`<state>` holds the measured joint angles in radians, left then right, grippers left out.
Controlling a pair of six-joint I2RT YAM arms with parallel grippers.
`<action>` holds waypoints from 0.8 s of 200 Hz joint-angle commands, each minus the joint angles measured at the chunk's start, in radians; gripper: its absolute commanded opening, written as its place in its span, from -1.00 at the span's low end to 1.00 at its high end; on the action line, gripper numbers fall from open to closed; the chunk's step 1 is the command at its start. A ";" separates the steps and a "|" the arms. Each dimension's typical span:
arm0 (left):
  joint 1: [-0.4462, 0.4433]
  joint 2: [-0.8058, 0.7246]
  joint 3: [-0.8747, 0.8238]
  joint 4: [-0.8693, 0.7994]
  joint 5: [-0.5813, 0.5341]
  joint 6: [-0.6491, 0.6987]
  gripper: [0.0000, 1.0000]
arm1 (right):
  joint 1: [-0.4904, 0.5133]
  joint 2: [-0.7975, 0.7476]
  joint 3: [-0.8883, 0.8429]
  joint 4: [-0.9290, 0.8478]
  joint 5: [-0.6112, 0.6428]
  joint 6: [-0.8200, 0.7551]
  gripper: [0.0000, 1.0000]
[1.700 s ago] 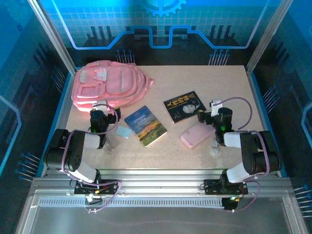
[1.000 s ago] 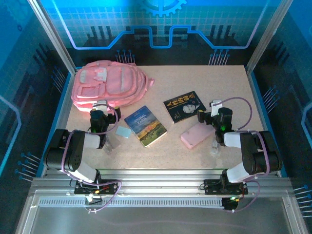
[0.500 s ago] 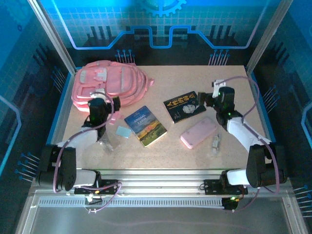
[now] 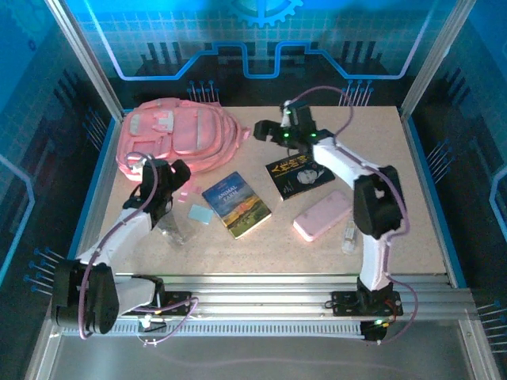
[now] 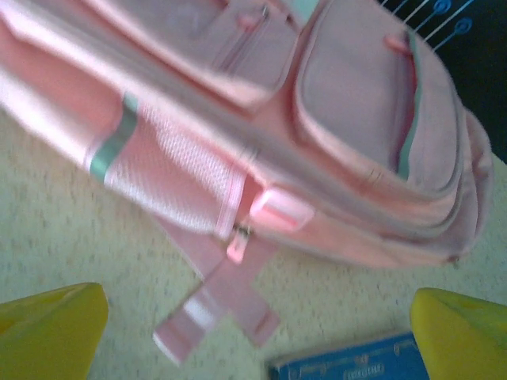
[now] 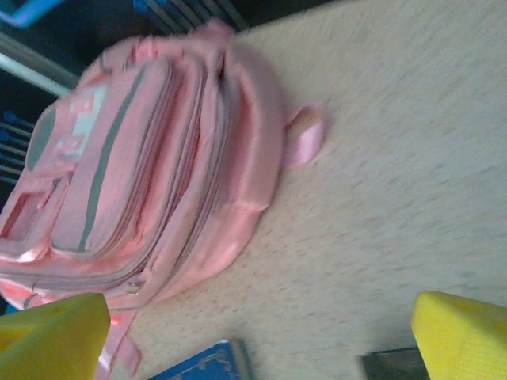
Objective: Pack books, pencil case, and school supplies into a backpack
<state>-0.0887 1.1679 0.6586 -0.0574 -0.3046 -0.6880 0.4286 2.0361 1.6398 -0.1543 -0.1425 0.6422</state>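
While left gripper [image 4: 176, 169] and right gripper [image 4: 265, 130] hover jaws apart, empty, by the big pink fabric backpack [image 4: 178, 141], nothing's packed — blue paperback [image 4: 236, 203], black paperback [image 4: 299, 172], pale-pink pouch [image 4: 322, 215] all on bench [image 4: 380, 150].

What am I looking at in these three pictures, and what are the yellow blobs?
These are two robot arms bolted to a table. One picture looks down from above; the other two come from a camera on each wrist, where the yellow blobs are gripper fingers. Both wrist cameras face the pink backpack. Also on the table: a blue book, a black book, a pink pencil case, a light-blue square and a small clear item. The left gripper and right gripper are open, holding nothing.
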 commanded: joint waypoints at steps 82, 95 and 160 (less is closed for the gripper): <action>-0.020 -0.165 -0.116 -0.122 0.066 -0.097 0.98 | 0.100 0.481 0.483 0.001 -0.138 0.322 -0.63; -0.019 -0.149 -0.118 -0.090 0.057 -0.092 0.98 | 0.085 0.473 0.485 0.029 -0.159 0.339 -1.00; -0.009 0.151 0.025 0.172 -0.115 0.005 0.98 | 0.009 0.126 0.231 0.115 -0.237 0.302 -1.00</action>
<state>-0.1020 1.1805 0.5709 -0.0513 -0.3092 -0.7559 0.4862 2.3734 1.9480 -0.1196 -0.3275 0.9539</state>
